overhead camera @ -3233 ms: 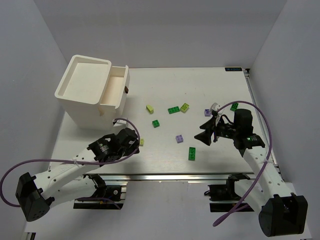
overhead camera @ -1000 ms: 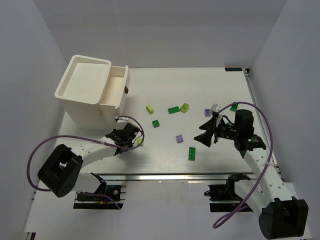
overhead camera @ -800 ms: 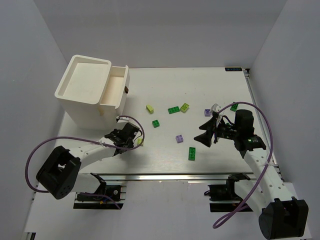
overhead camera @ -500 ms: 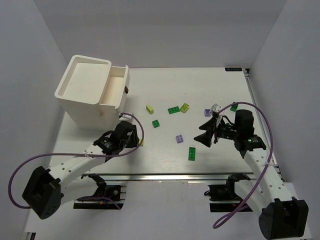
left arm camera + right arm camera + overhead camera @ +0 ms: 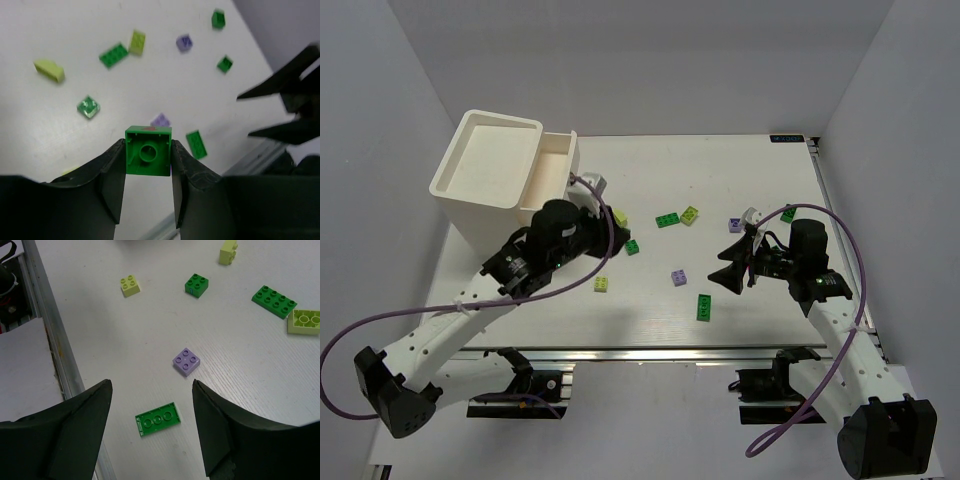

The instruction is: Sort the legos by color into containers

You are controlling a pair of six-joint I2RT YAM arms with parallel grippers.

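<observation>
One box [image 5: 485, 165] stands left of the left gripper [image 5: 148, 148]. Its one visible drawer [image 5: 550, 172] is open on the side facing that gripper. Two grippers are in view. The left gripper is clenched on one green held lego [image 5: 148, 159], raised above the table [image 5: 750, 170]. The right gripper [image 5: 151, 386] is released and grasps nothing. Ten loose legos [image 5: 113, 54] lie on the table ahead of the left gripper: five green, three yellow-green, two lavender. One long green lego [image 5: 157, 424] lies below the gap between the right fingers. One lavender lego [image 5: 186, 361] lies just ahead of them.
</observation>
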